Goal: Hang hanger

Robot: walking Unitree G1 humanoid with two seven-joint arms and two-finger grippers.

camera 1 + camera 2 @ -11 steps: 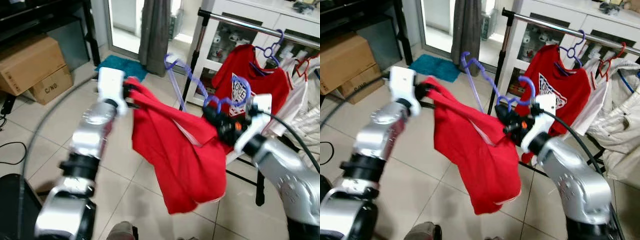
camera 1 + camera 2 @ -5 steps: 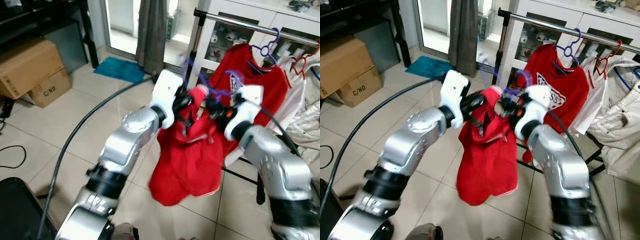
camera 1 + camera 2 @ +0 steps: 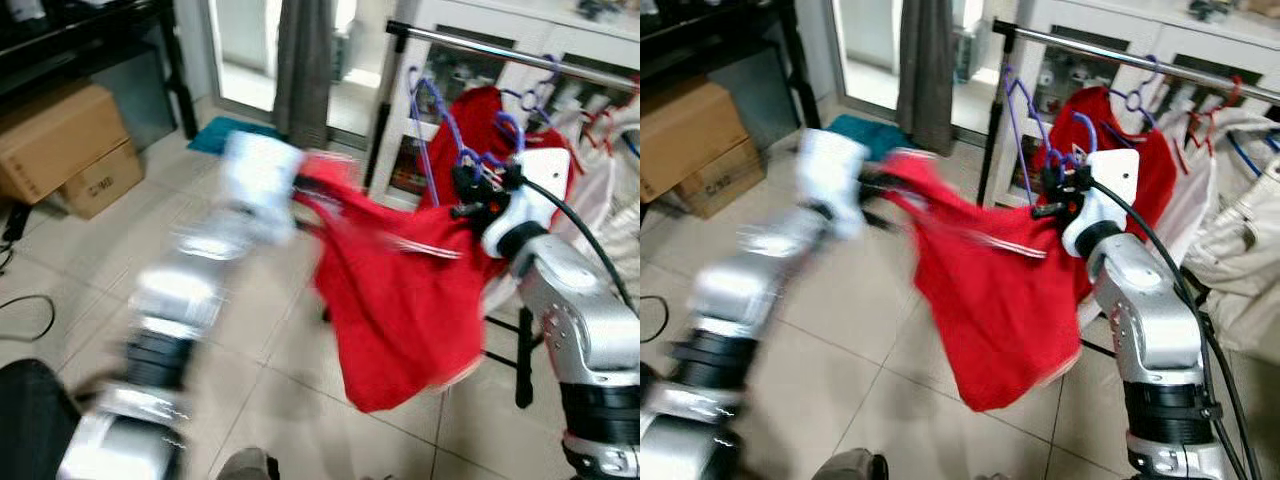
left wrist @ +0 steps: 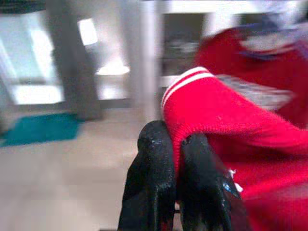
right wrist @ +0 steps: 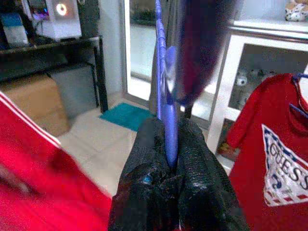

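I see a red shirt (image 3: 400,290) with white-striped trim stretched between my arms, low at 12 o'clock before the clothes rail (image 3: 500,45). It sits on a purple plastic hanger (image 5: 163,96), its bare shoulder end raised beside the rail's post. My left gripper (image 4: 175,144), blurred, pinches the shirt's striped sleeve edge. My right gripper (image 5: 166,139) is clamped on the hanger. Cardboard boxes (image 3: 65,145) sit at 10 o'clock.
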